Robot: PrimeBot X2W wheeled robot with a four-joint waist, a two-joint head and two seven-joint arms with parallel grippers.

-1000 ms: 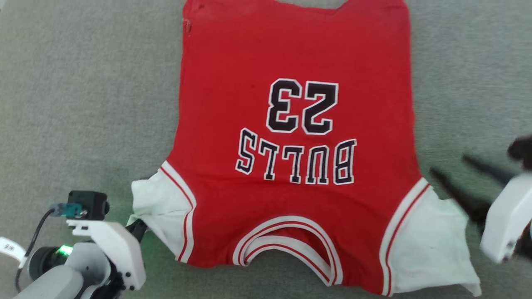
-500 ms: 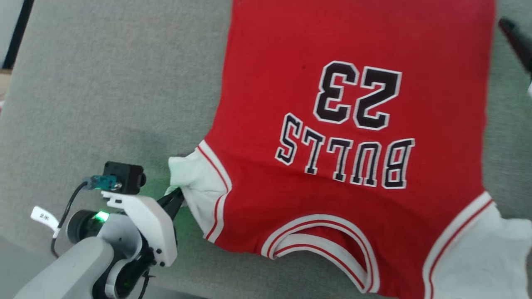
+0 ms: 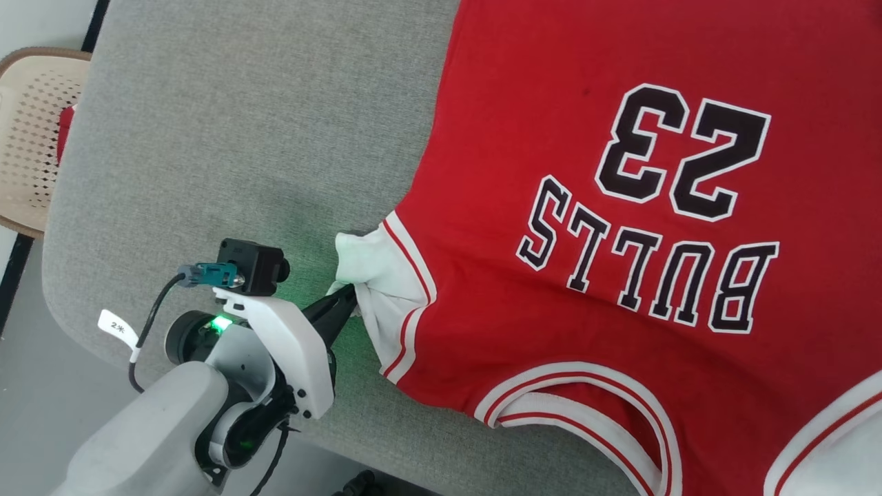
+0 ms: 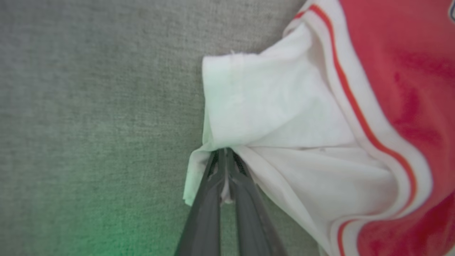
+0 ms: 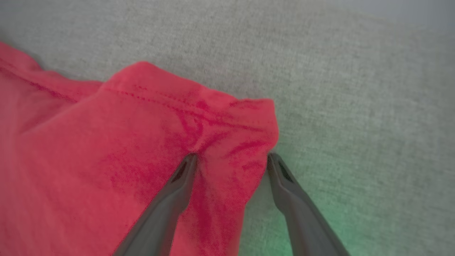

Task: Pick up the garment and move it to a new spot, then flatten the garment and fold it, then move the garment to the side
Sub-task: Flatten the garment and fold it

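Observation:
The garment [image 3: 620, 207], a red jersey with white sleeves, striped trim and a black "23" and "BULLS" print, lies flat on the grey surface, collar toward me. My left gripper [image 3: 348, 297] is shut on the edge of its white left sleeve [image 4: 270, 117], with fabric pinched between the fingertips [image 4: 224, 160]. In the right wrist view my right gripper [image 5: 231, 160] stands open astride a red hemmed corner of the garment [image 5: 199, 117]: one finger rests on the cloth, the other just off its edge over the grey surface.
The grey padded surface [image 3: 241, 138] ends at a rounded edge on the left and near side. A beige perforated basket [image 3: 34, 131] stands beyond the left edge. Bare floor shows at the lower left.
The head camera has swung, so the jersey sits further right and my right gripper has left the picture. The left gripper keeps its hold on the sleeve.

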